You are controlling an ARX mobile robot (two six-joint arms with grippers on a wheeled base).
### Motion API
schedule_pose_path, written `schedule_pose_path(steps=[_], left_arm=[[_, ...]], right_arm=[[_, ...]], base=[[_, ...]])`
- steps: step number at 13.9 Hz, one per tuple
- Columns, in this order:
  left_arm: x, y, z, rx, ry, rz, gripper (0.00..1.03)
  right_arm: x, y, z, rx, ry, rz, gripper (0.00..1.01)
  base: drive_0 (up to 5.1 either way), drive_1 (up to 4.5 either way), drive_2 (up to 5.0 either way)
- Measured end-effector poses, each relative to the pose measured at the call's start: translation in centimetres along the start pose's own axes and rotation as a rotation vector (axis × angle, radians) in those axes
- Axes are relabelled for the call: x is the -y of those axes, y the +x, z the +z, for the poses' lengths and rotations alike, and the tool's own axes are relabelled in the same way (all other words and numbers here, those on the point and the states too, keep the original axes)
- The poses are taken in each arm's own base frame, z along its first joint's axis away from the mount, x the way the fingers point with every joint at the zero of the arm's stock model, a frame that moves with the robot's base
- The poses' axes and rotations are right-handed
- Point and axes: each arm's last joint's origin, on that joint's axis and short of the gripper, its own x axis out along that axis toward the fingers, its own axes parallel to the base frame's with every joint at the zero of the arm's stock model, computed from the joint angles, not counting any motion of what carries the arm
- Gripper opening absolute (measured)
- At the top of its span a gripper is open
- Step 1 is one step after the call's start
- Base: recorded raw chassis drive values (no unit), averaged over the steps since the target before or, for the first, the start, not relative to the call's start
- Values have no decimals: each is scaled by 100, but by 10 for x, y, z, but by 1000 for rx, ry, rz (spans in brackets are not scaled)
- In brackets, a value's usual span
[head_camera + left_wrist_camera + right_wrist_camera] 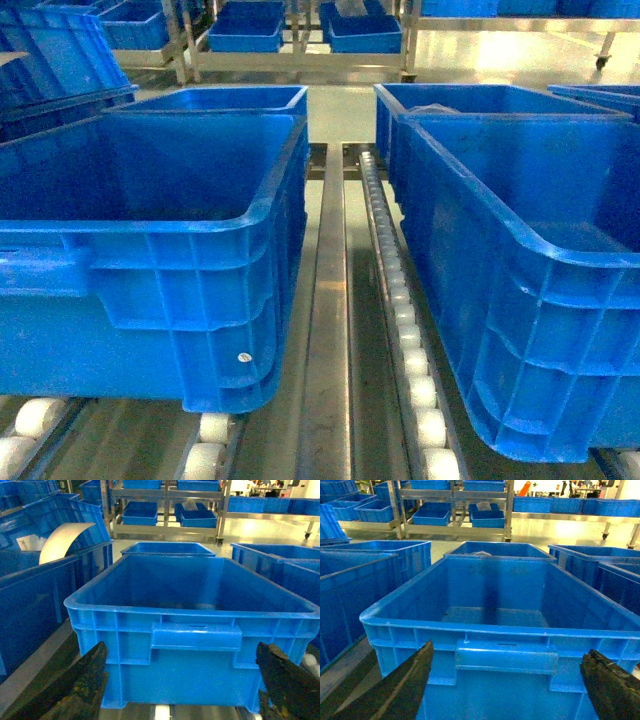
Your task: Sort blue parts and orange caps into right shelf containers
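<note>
Sitting on roller conveyor lanes [408, 330], the right shelf containers [520, 270] are taking up most of every view: big open-topped crates in stiff, bright-blue moulded plastic with thick rolled rims and ribbed walls. One crate is lying along the right lane, a second crate [150, 260] along the left lane, with a bare steel rail [328, 330] running between them. They are looking bulky but probably light while empty, rigid enough not to flex, and somewhat slick on the smooth faces; the moulded bar handle [506, 655] under the near rim is likely offering the surest hold. No blue parts or orange caps are showing anywhere. The left gripper [182, 692] is hanging spread wide before the left crate's handle [196, 636], grasping nothing. The right gripper [507, 690] is likewise gaping and empty before its crate.
</note>
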Motion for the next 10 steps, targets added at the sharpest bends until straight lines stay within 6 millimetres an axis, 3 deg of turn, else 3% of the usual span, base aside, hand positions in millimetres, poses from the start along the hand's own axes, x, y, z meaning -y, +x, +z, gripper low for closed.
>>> schedule_pose_path(steps=[1, 2, 10], left_arm=[[0, 0, 0, 0, 0, 0, 96], [0, 0, 0, 0, 1, 0, 99], [0, 0, 0, 0, 1, 0, 98]], right_arm=[[0, 0, 0, 0, 0, 0, 96], [0, 0, 0, 0, 2, 0, 99], [0, 0, 0, 0, 2, 0, 98]], base=[[0, 0, 0], [0, 0, 0], [0, 0, 0]])
